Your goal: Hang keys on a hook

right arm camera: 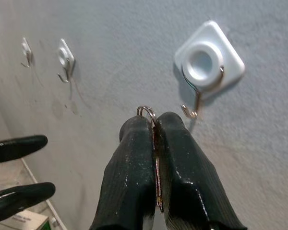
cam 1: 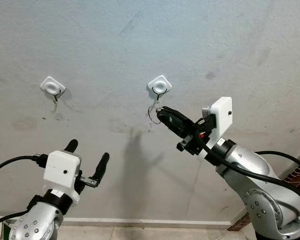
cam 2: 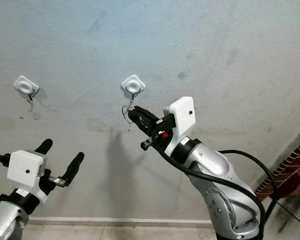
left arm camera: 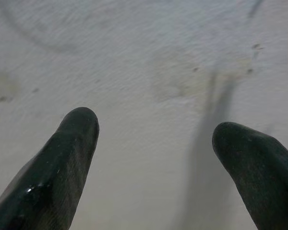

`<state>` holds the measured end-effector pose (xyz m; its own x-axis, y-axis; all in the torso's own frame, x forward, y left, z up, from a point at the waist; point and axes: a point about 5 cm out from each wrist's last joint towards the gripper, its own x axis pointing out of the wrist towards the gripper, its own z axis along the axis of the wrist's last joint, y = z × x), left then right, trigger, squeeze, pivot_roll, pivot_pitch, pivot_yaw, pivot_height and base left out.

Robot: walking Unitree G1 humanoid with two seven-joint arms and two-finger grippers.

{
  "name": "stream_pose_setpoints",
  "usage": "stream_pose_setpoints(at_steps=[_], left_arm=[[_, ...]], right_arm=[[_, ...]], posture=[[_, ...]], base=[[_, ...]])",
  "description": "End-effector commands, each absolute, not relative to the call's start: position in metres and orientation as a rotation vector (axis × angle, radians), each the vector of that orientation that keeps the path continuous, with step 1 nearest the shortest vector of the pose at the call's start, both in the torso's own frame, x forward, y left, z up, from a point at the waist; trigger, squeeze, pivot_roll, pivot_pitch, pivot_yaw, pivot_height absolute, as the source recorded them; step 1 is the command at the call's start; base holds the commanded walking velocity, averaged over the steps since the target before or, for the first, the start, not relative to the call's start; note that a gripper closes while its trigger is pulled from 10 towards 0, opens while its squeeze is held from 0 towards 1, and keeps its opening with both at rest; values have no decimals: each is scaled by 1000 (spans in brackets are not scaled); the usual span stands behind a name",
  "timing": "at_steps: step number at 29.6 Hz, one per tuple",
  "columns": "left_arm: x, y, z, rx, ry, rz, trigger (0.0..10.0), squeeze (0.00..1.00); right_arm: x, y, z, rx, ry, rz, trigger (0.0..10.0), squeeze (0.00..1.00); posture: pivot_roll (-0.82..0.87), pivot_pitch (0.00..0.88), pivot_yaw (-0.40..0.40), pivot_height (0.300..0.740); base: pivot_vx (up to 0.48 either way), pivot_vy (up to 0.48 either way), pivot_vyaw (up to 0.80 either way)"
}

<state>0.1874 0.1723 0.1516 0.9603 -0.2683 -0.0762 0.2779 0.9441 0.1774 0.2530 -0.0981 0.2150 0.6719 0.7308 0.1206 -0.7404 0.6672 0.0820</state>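
Steel ring point(right arm camera: 146, 112) pinched in the right gripper point(right arm camera: 156, 125), just below the hook point(right arm camera: 194, 111); next, lift and thread it on.

The 2 arms point(cam 1: 255, 192) are silver metal with small screws, each trailed by a black cable point(cam 1: 282, 156). A white box point(cam 1: 62, 171) sits at each wrist. Each gripper has 2 long black fingers point(left arm camera: 62, 163).
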Motion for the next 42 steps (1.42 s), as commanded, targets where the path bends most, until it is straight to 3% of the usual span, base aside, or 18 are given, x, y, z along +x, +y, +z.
stream_pose_setpoints(at_steps=[1, 10, 29, 42], left_arm=[[188, 171, 153, 209, 39, -305, 10000, 0], [191, 152, 160, 149, -25, -504, 10000, 0], [204, 159, 173, 168, -129, -400, 10000, 0], [203, 155, 171, 171, -127, -411, 10000, 0]], right_arm=[[254, -97, 220, 121, -103, 842, 10000, 0], [257, -95, 222, 114, -114, 845, 10000, 0], [264, -94, 223, 115, -130, 846, 10000, 0], [278, -101, 214, 141, -118, 705, 10000, 0]], posture=[[167, 0, 39, 740], [158, 0, 38, 740], [154, 0, 22, 740], [154, 0, 22, 740]], base=[[0, 0, 0], [0, 0, 0], [0, 0, 0], [0, 0, 0]])
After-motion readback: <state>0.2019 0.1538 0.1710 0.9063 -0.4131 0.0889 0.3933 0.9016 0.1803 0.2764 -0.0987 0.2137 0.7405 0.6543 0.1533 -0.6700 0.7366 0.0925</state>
